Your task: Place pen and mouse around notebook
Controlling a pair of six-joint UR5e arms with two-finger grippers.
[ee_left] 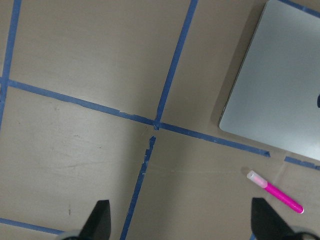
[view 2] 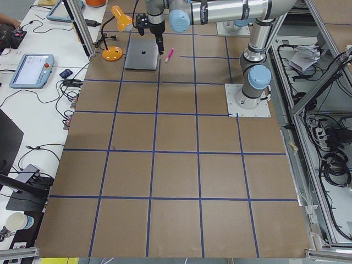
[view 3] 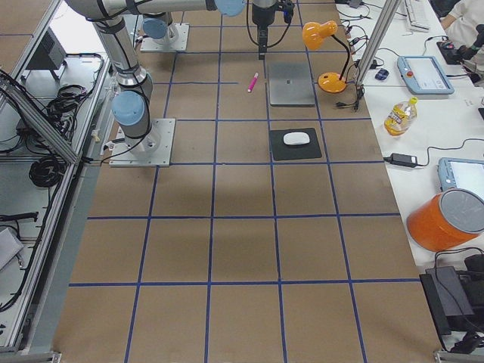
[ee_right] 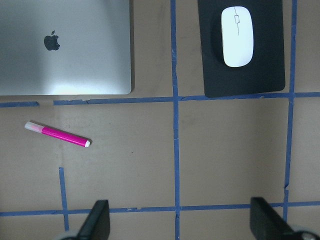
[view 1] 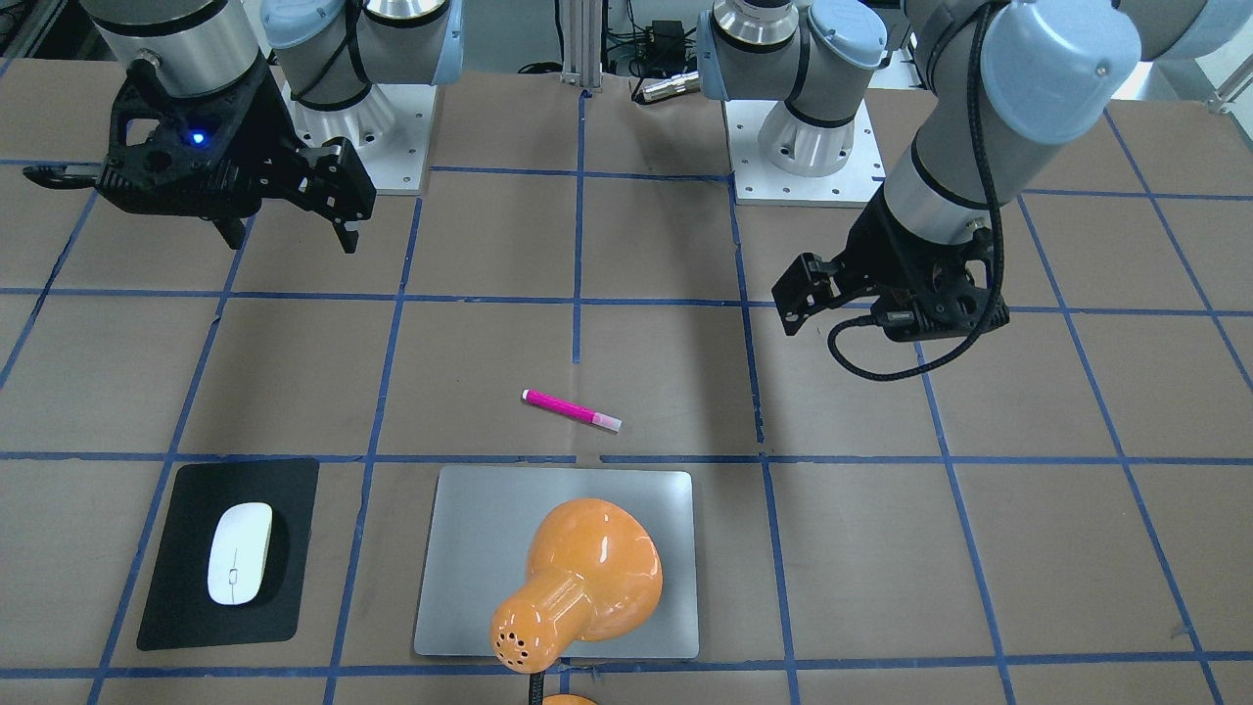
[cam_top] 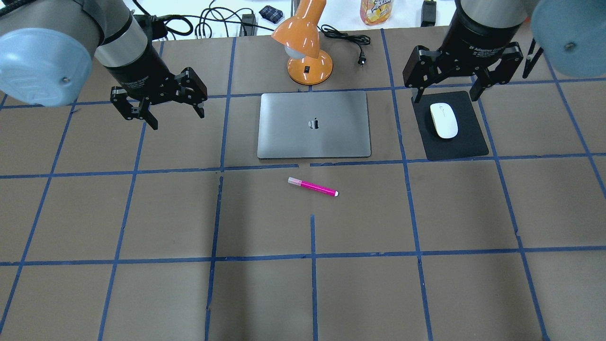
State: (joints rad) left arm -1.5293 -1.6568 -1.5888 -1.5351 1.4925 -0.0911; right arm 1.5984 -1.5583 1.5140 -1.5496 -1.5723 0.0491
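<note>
Front-facing: the orange lamp [view 1: 587, 578] head hides part of the notebook [view 1: 470, 548]; the pen [view 1: 571, 409] lies near its 12 o'clock edge. Overhead: the whole lid shows, with the pen at 6 o'clock and the mouse [cam_top: 443, 120] on a black mat [cam_top: 466, 144] at 3 o'clock. Left gripper [cam_top: 176, 118] and right gripper [cam_top: 445, 98] hang with fingers wide, empty. Wrist views: tips wide apart, touching nothing.

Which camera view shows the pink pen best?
The right wrist-mounted view: the pen lies whole, large and uncovered, its pale end clear. Overhead and front-facing views show it whole but smaller; the left wrist view has it near the corner; the side views show a tiny streak.
</note>
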